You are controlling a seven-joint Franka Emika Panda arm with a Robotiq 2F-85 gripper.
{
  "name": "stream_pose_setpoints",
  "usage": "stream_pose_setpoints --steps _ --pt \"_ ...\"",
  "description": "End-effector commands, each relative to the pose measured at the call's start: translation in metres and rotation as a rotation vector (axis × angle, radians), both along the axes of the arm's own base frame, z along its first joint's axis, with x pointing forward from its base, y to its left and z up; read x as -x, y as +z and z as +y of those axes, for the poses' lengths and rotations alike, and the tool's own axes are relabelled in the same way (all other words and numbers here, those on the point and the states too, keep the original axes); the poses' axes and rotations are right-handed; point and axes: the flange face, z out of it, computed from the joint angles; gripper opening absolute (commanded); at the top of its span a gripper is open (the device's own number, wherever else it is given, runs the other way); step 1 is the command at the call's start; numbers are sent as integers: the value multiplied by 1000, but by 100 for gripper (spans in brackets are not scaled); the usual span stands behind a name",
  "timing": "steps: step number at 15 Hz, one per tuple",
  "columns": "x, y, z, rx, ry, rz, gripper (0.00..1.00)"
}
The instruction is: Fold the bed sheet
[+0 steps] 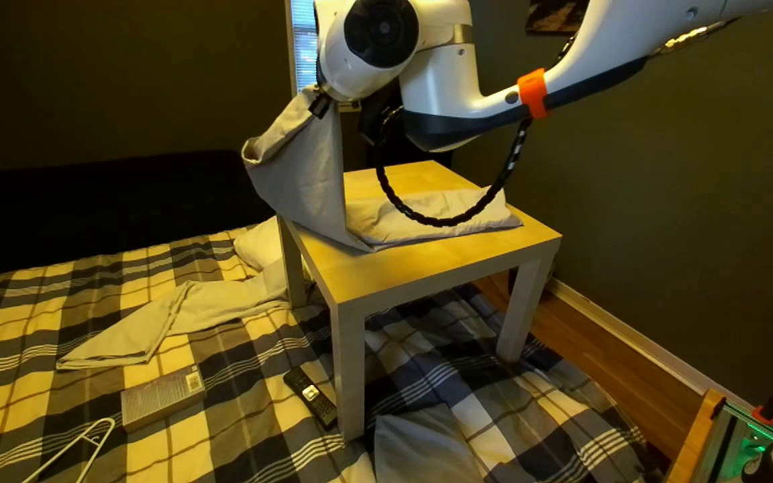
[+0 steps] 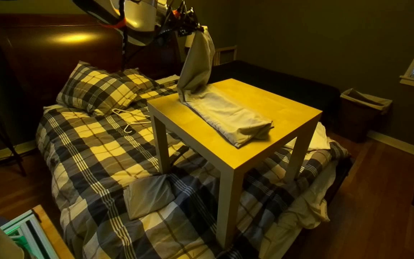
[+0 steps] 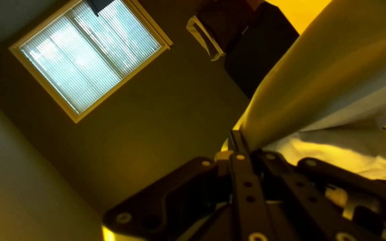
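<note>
we have the bed sheet (image 2: 225, 112) partly on the small table (image 2: 279, 108): near the middle of an exterior view, one stretch lies as a narrow, wrinkled strip, while the other end hangs raised at upper centre. in the wrist view's lower middle, the gripper (image 3: 246, 144) is clamped on that end. we judge the fold about half done: the strip looks narrowed already, though we cannot count its layers. left for us: laying the raised end over, releasing, smoothing.
</note>
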Motion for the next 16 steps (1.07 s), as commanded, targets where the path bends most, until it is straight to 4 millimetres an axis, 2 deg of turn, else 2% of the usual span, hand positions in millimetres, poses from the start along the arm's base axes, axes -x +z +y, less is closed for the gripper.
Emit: stream_pose_setpoints --steps 1,6,11,16 --pt "3 0 -1 -1 -3 5 2" --pt "6 -1 -4 41 -25 -5 0" --pt "6 25 -60 52 -231 -48 0" --pt "19 41 -114 85 -457 -57 0"
